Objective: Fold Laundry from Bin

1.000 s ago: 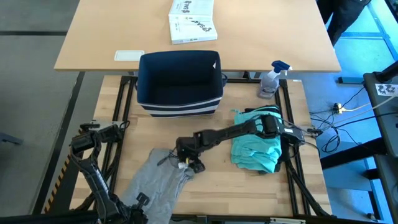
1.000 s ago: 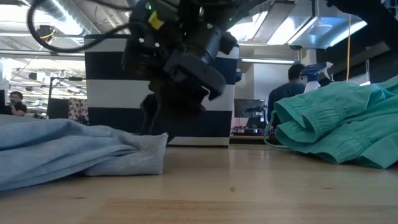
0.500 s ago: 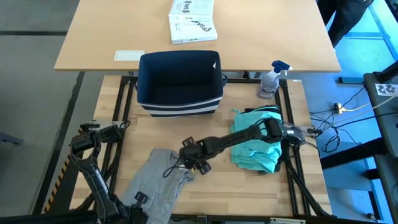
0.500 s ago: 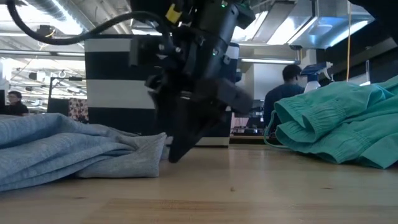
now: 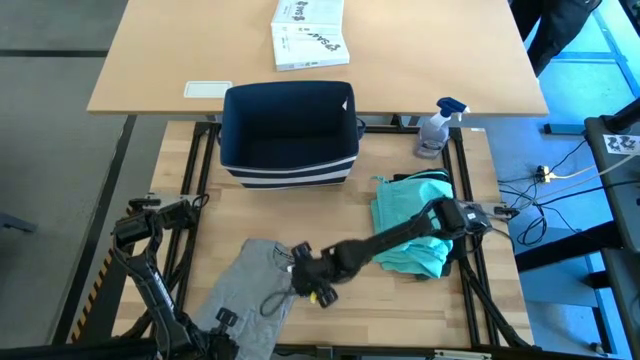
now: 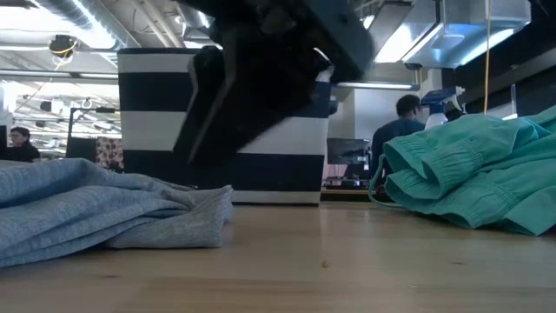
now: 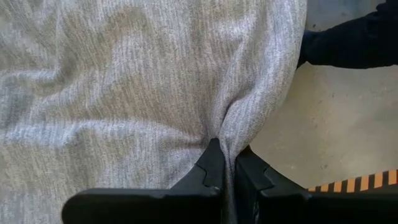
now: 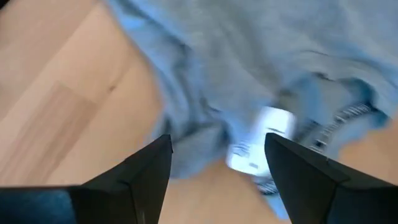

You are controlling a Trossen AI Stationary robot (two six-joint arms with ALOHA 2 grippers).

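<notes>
The right gripper (image 5: 312,287) hangs low over the front of the wooden table (image 5: 400,310), its two dark fingers (image 8: 143,171) spread wide with nothing between them, poised just above the collar end of a grey T-shirt (image 5: 250,295). In the right wrist view, a small white label (image 8: 261,140) lies on the rumpled grey cloth directly beyond the open fingers, with bare wood to one side. The right arm (image 5: 400,235) stretches across the table from its base at the right edge, passing over a teal garment (image 5: 405,215) heaped there.

The left gripper (image 7: 225,163), at the table's front left corner, is clamped tight on a pinch of the same grey T-shirt, the fabric gathering into a pleat where the fingers meet; part of the shirt hangs past the table's front edge.

From table height, the grey shirt lies in soft folds on the left and the teal garment rises on the right, well apart, with the dark bulk of the right arm filling the upper middle.

Behind them stands the bin (image 5: 290,135), a navy fabric basket with white stripes round its base, at the back of the table. A spray bottle (image 5: 436,127) stands to its right. On the lighter table beyond lies a white printed box (image 5: 309,32). A person (image 6: 401,130) stands in the room behind.
</notes>
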